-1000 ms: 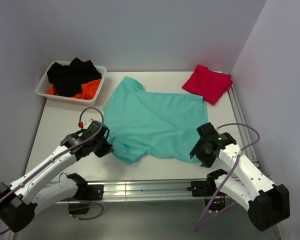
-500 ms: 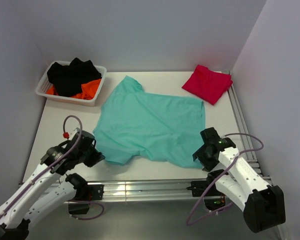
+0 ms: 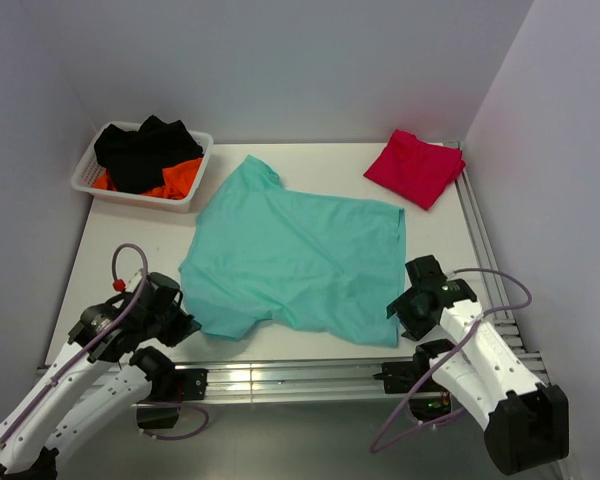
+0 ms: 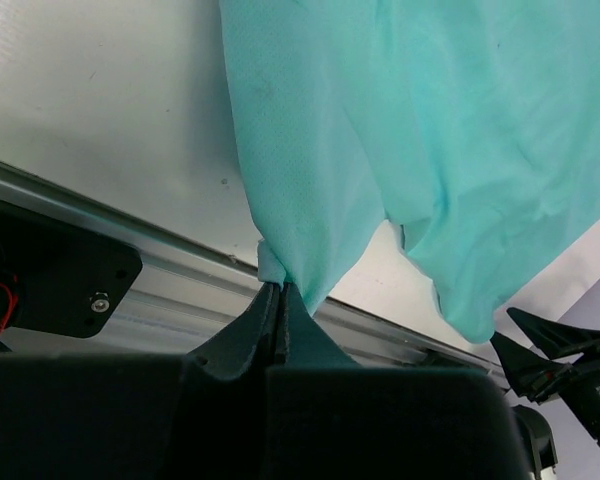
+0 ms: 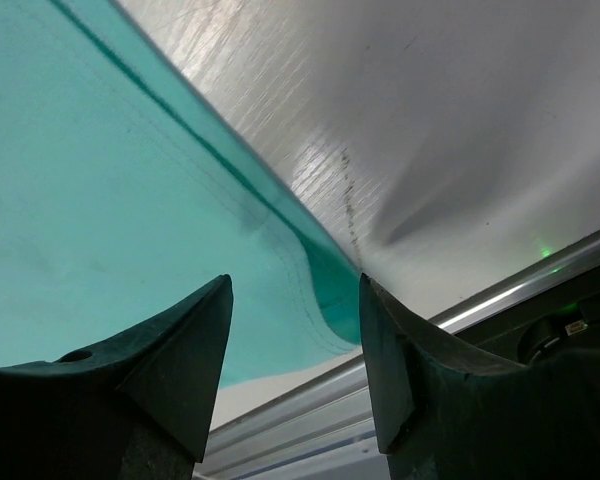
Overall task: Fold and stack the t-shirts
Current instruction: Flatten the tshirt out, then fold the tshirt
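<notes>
The teal-green t-shirt [image 3: 295, 260] lies spread across the middle of the table, its near edge by the front rail. My left gripper [image 3: 185, 322] is shut on the shirt's near left corner; the left wrist view shows the teal fabric [image 4: 310, 190] pinched between the closed fingertips [image 4: 277, 290]. My right gripper [image 3: 395, 312] is open over the shirt's near right corner; in the right wrist view its fingers [image 5: 195, 330] stand apart above the teal hem [image 5: 325, 300], holding nothing. The crimson-red t-shirt [image 3: 415, 167] lies folded at the back right.
A white basket [image 3: 85, 178] with black and orange clothes stands at the back left. An aluminium rail [image 3: 300, 378] runs along the table's front edge. Another rail [image 3: 477, 235] runs along the right side. Walls close in the back and both sides.
The left arm has drawn back toward the front edge. The left gripper has pulled the teal shirt's corner to the left and nearer, flattening the shirt. The right gripper now stands open at its corner.
</notes>
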Motion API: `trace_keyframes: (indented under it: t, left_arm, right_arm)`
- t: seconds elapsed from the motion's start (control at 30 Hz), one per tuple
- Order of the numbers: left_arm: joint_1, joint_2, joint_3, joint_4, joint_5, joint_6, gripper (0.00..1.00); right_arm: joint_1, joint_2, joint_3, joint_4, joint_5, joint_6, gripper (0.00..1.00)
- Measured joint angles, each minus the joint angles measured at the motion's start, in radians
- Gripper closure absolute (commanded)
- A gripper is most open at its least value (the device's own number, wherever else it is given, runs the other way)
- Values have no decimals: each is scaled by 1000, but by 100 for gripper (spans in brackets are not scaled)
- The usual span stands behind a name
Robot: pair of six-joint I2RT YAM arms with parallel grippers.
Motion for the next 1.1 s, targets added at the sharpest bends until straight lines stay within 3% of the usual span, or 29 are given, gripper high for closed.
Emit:
trace_keyframes:
  t: [0.23, 0.57, 0.67, 0.7, 0.77, 1.07, 1.1]
  left_arm:
    - [0, 89, 0, 37, -1, 4, 100]
    - [0, 304, 35, 172, -2, 46, 100]
    - [0, 332, 52, 204, -5, 55, 100]
    - [0, 336, 55, 214, -5, 56, 100]
    - [0, 339, 56, 225, -5, 57, 100]
    - [0, 333, 57, 236, -13, 49, 100]
    - [0, 333, 57, 236, -13, 48, 100]
  right_arm:
    - [1, -69, -2, -25, -51, -8, 39]
    - [76, 181, 9, -15, -69, -92, 41]
    - [92, 183, 55, -20, -51, -111, 47]
    - [93, 188, 65, -18, -45, -116, 56]
    - [93, 204, 69, -15, -41, -127, 63]
    - [98, 257, 69, -12, -56, -168, 60]
    - [100, 260, 69, -13, -58, -175, 68]
